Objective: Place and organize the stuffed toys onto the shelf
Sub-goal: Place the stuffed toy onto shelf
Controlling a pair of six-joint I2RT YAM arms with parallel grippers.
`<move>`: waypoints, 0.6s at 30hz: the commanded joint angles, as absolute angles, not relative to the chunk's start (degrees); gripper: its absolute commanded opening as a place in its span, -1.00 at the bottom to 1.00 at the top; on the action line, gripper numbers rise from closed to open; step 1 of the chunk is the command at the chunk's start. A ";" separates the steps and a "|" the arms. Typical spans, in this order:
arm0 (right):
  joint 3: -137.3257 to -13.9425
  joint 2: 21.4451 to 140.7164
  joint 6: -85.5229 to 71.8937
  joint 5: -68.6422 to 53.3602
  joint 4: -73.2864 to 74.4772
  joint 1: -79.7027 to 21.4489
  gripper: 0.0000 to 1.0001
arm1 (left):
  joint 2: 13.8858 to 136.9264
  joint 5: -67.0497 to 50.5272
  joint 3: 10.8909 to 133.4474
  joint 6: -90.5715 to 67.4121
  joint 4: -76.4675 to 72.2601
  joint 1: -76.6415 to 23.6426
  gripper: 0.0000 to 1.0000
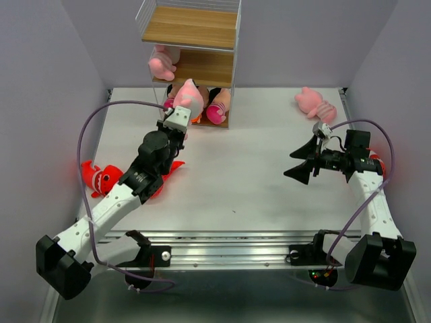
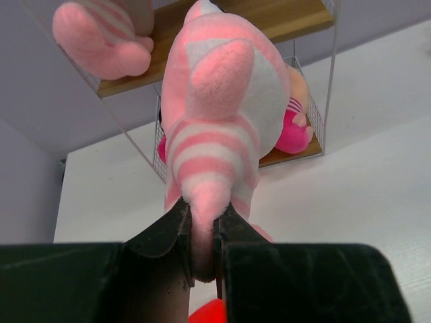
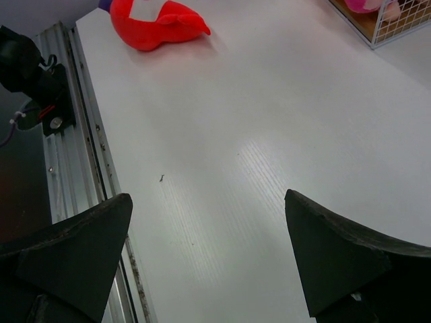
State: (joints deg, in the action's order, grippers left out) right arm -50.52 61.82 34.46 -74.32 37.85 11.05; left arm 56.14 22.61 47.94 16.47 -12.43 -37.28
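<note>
My left gripper (image 1: 182, 113) is shut on a pink striped-leg animal (image 1: 189, 96), pinching one striped limb (image 2: 203, 202), and holds it up in front of the shelf (image 1: 192, 28). The toy fills the middle of the left wrist view (image 2: 222, 108). Another pink animal (image 1: 161, 66) lies on the middle board (image 2: 101, 40). Dolls in pink (image 1: 217, 108) sit on the bottom board (image 2: 296, 128). A red shark (image 1: 102, 177) lies on the table beside my left arm, with another red shark (image 1: 170, 168) partly under it. A third pink animal (image 1: 314, 103) lies at the far right. My right gripper (image 1: 296, 163) is open and empty above the table.
The right wrist view shows a red shark (image 3: 156, 25) near the table's front rail (image 3: 67, 175) and a shelf corner (image 3: 377, 20). A small red thing (image 1: 381, 163) shows behind my right arm. Grey walls close in the table on three sides.
</note>
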 commanded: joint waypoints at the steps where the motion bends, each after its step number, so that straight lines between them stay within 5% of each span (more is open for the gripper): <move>1: -50.54 59.94 33.05 -73.39 34.72 10.63 1.00 | 60.36 13.11 55.53 19.69 -17.93 -32.45 -1.00; 18: -50.19 58.89 32.08 -73.13 33.75 10.63 1.00 | 75.23 0.44 71.18 12.48 -20.30 -23.03 -1.00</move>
State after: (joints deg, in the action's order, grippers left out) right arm -50.50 60.01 32.51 -73.28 35.59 11.05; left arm 74.13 4.05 66.06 14.46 -15.70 -24.12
